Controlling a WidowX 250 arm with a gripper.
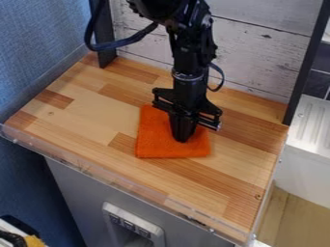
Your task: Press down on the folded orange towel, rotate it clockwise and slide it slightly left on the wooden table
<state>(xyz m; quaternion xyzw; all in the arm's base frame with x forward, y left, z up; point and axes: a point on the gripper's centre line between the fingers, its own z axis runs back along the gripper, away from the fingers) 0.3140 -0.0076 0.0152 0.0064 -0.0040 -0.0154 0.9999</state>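
Observation:
The black gripper (183, 135) hangs straight down over the middle of the wooden work surface, its tip at an orange cloth (155, 140). The cloth lies flat as a rough square, with its upper right part hidden behind the gripper. Whether the tip touches the cloth or stands just above it, I cannot tell.
A wooden counter (84, 113) surrounds the cloth, with a clear raised strip (97, 173) along its front edge. Behind stands a whitewashed plank wall (258, 58) between dark posts. Blue fabric (38, 43) borders the left, and a white ridged unit (312, 125) the right.

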